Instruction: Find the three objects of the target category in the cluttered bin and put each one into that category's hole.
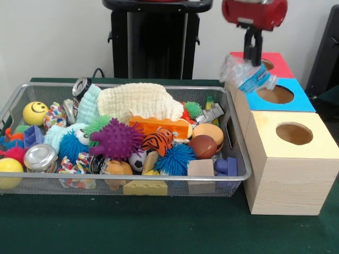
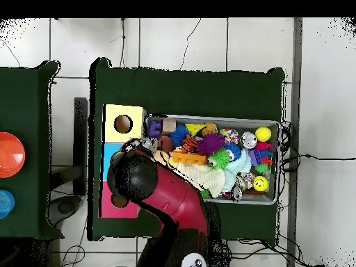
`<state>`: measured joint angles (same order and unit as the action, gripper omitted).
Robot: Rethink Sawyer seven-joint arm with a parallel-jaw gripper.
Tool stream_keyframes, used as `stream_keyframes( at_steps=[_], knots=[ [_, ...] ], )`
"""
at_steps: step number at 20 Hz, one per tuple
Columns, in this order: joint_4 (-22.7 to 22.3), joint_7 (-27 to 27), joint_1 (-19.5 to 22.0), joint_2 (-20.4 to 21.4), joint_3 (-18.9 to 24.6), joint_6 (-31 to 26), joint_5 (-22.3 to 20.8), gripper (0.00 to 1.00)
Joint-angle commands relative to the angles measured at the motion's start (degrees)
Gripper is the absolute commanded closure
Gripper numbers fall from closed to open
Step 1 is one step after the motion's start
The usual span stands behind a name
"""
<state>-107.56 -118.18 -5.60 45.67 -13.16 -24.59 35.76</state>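
The front view gives you the gripper [image 1: 253, 57] closed on a crumpled clear plastic bottle [image 1: 247, 75] with a blue label, hanging above the left edge of the blue box [image 1: 283, 98]. Overhead, the red arm [image 2: 170, 198] covers all that, and only a bit of the bottle peeks out by the blue box.

The wire-mesh bin [image 1: 21, 93] sits on the green table [image 1: 159, 227], touching the left side of the boxes in the front view, and it's crammed. Three boxes stand in a row, each with one round hole on top: red [image 1: 275, 62] farthest back, blue in the middle, yellow-topped wooden one [image 1: 294, 159] nearest the camera.

In the bin I count two yellow balls — a smiley one [image 1: 35, 112] and a plain one [image 1: 9, 170]. There's also a purple spiky ball [image 1: 117, 140], a cream cloth [image 1: 139, 101] over the back, a tiger-striped toy [image 1: 158, 140], a brown basketball-looking ball [image 1: 204, 146] and a silver can [image 1: 40, 157]. The cloth hides whatever's under it.

Only the overhead view shows a second green table [image 2: 28, 153] off to the side, with an orange round thing [image 2: 10, 154] and a blue one [image 2: 5, 203].
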Motion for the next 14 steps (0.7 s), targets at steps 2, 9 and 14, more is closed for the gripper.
stream_keyframes(
  at_steps=[2,9,14],
  knots=[
    [-12.0,-10.21,9.33,-3.48,21.3,18.99,3.32,1.0],
    [-11.64,-16.18,6.34,-4.3,20.52,20.31,3.58,1.0],
    [-10.69,-16.8,1.81,-2.9,16.13,15.83,5.63,1.0]
  ],
)
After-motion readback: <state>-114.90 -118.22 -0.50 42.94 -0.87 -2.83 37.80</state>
